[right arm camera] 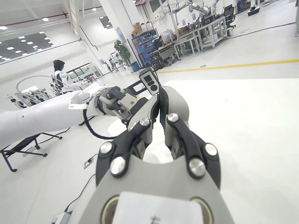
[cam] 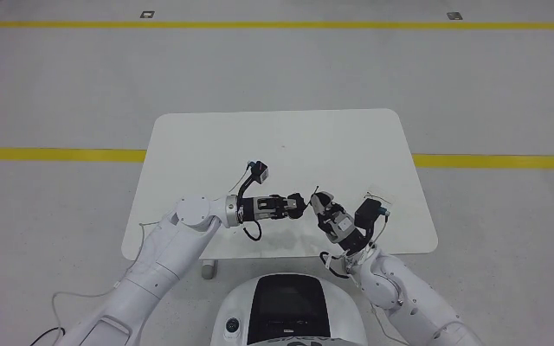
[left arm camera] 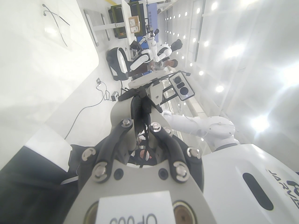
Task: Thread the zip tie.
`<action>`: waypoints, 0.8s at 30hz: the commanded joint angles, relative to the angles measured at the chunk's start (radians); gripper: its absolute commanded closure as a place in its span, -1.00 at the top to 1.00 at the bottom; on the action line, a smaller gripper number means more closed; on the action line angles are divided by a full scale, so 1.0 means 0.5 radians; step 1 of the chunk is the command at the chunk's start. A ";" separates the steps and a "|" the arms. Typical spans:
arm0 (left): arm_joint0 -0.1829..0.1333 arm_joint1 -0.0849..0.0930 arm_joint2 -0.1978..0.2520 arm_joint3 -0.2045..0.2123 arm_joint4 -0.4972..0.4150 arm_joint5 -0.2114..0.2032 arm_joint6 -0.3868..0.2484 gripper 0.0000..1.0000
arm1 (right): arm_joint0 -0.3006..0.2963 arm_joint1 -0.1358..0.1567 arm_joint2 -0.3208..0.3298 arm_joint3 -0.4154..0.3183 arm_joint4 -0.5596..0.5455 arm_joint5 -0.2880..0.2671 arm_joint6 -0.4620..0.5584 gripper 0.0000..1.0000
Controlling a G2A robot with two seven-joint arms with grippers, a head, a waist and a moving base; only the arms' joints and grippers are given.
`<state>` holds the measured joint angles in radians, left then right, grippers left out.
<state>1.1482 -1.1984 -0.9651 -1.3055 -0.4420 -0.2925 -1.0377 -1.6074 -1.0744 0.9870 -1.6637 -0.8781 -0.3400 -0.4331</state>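
The zip tie (left arm camera: pixel 146 130) is a thin black strand running between my left gripper's linkages toward its fingertips. In the top view a short dark end of the zip tie (cam: pixel 315 188) sticks up beside the right gripper. My left gripper (cam: pixel 297 206) and right gripper (cam: pixel 317 204) meet tip to tip just above the near middle of the white table (cam: pixel 346 138). The left gripper (left arm camera: pixel 140 104) is shut on the tie. The right gripper (right arm camera: pixel 159 104) has its ribbed pads pressed together, and the tie itself is hidden between them.
A clear plastic sheet or bag with thin dark strands (left arm camera: pixel 56 23) lies flat on the table beyond the grippers. The table's near edge (cam: pixel 286 256) runs close under both wrists. Bare tabletop stretches toward the far side.
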 commanded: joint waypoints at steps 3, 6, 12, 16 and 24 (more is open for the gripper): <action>0.000 0.000 0.000 0.000 0.000 0.000 0.000 -1.00 | 0.002 -0.002 -0.003 0.004 0.002 0.000 0.009 -1.00; 0.000 0.000 0.000 0.000 0.000 0.000 0.000 -1.00 | 0.004 -0.003 -0.004 0.007 0.004 0.000 0.015 -1.00; 0.000 0.000 0.000 0.000 0.000 0.000 0.000 -1.00 | 0.007 -0.005 -0.010 0.010 0.004 0.000 0.018 -1.00; 0.000 0.000 0.000 0.000 0.000 0.000 0.000 -1.00 | 0.011 -0.008 -0.016 0.017 0.003 0.000 0.026 -1.00; 0.000 0.000 0.000 0.000 0.000 0.000 0.000 -1.00 | 0.017 -0.011 -0.022 0.027 0.004 0.000 0.037 -1.00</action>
<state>1.1482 -1.1984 -0.9651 -1.3055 -0.4420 -0.2925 -1.0377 -1.5989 -1.0799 0.9757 -1.6505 -0.8758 -0.3400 -0.4151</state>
